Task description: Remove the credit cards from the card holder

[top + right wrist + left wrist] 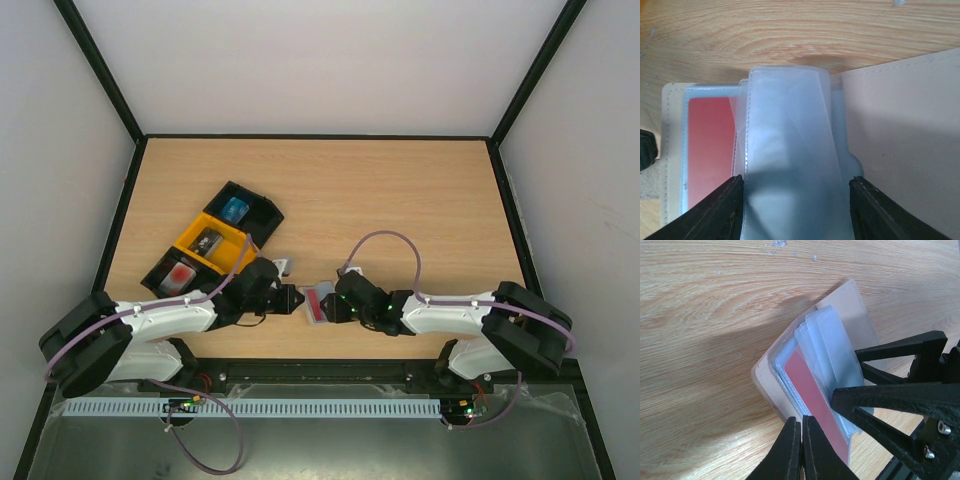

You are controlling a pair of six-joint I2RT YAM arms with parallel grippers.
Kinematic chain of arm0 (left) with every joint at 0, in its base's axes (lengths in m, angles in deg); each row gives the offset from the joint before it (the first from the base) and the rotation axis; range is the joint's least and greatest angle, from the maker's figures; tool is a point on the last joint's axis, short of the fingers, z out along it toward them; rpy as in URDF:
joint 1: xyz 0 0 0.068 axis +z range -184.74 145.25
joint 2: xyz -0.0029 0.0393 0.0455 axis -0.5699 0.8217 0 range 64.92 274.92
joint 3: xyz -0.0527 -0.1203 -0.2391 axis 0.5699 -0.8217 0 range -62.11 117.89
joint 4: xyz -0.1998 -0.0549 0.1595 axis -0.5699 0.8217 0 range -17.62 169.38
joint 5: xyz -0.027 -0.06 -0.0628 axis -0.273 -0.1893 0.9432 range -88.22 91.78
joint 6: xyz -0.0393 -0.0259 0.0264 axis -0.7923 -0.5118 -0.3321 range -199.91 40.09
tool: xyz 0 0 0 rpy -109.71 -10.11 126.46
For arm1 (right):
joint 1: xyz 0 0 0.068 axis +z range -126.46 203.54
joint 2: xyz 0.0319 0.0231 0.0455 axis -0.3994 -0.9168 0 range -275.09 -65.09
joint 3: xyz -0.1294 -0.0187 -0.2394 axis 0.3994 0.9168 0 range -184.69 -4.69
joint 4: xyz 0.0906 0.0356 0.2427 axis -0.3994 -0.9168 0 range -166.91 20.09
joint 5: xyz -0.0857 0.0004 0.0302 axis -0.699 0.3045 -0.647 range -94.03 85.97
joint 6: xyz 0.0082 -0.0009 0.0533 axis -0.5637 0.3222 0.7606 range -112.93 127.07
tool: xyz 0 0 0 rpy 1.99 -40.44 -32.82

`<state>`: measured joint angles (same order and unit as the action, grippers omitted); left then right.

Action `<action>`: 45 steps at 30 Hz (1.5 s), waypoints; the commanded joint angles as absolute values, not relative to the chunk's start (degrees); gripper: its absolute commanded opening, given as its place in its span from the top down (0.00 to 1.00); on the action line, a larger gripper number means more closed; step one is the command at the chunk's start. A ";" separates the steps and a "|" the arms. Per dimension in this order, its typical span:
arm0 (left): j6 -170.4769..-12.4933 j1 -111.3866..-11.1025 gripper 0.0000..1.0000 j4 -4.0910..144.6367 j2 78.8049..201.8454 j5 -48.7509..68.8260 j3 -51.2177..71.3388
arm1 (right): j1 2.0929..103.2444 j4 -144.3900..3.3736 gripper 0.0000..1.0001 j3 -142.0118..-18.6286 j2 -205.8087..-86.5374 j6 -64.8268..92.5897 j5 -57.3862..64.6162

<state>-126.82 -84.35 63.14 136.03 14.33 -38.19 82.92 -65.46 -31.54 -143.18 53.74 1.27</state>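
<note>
The right jaws stand apart astride a clear sleeve (790,125) standing up from the open card holder (900,125); whether they squeeze it, I cannot tell. The left jaws are pressed together at the holder's edge. A red credit card (710,145) sits inside the holder, which lies on the wooden surface (400,190), with black-and-yellow trays (182,240) near it.

The card holder (316,303) lies mid-width at the near edge of the counter (400,200), with a credit card (812,395) in it. The trays (215,243) sit to its left, farther back.
</note>
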 commanded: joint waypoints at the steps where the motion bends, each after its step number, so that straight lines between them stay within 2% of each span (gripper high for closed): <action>1: -126.57 -84.61 0.98 63.36 134.62 14.04 -38.98 | 82.87 -73.54 0.46 -31.75 -142.66 53.48 -4.98; 11: -126.77 -84.59 0.97 63.14 134.62 14.14 -39.65 | 82.95 -76.95 0.53 -32.01 -141.71 56.62 -8.94; 22: -126.83 -84.63 0.98 63.15 134.34 14.22 -39.85 | 82.90 -87.73 0.54 -35.21 -135.34 58.40 -17.11; 26: -126.88 -84.59 0.98 62.69 134.66 14.41 -39.78 | 82.90 -85.75 0.49 -37.02 -131.24 55.88 -11.72; 35: -127.11 -84.59 0.97 62.00 134.85 15.10 -39.87 | 82.94 -73.84 0.47 -34.67 -131.10 52.58 2.13; 45: -127.28 -84.61 0.97 61.90 134.97 15.14 -39.73 | 82.92 -70.54 0.29 -34.25 -138.60 51.39 5.84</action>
